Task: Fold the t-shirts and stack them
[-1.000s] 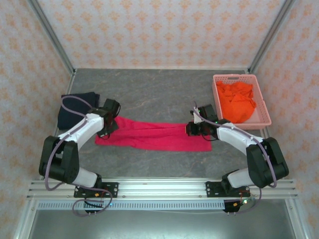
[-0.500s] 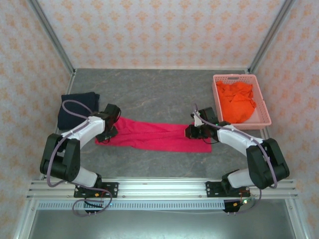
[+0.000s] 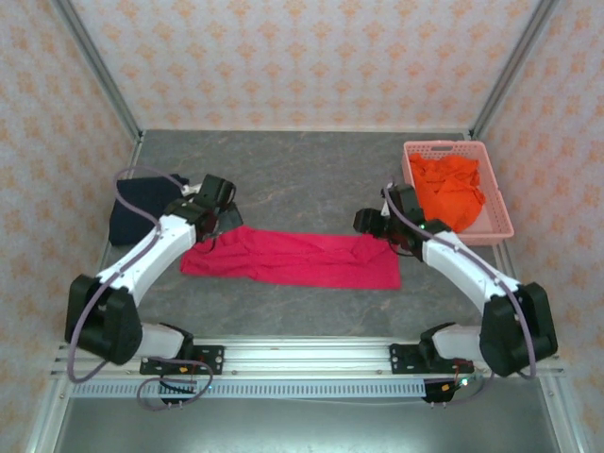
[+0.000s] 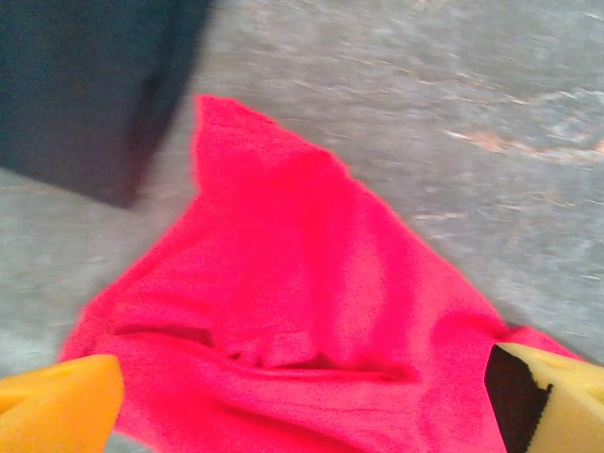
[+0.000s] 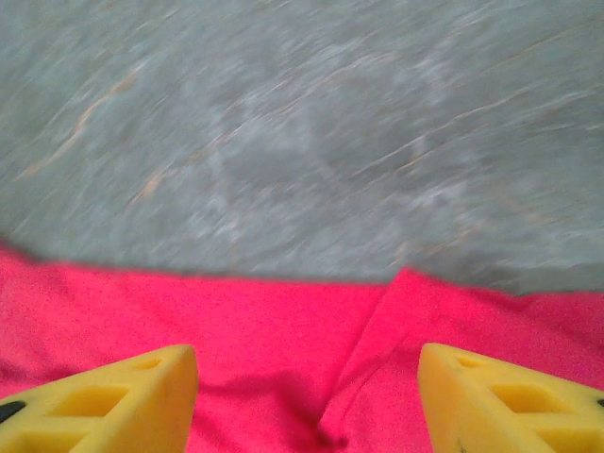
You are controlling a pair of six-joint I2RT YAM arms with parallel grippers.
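The grey table (image 3: 311, 179) sits between walls (image 3: 302, 57) with flowery paper; the crimson-pink t-shirt (image 3: 293, 257) lies flat across the middle in a long band, the dark navy t-shirt (image 3: 132, 212) rests folded at the left, and the bright orange t-shirt (image 3: 451, 189) is bunched up in the pink basket (image 3: 444, 146) at the right. The left gripper (image 3: 222, 215) hangs over the crimson-pink t-shirt's left end and the right gripper (image 3: 370, 225) over its right end; both are spread wide and hold nothing. This t-shirt looks light, soft and floppy, so it will likely sag and wrinkle when lifted; I think it is best to pinch it at the far edge near each end, both sides together.
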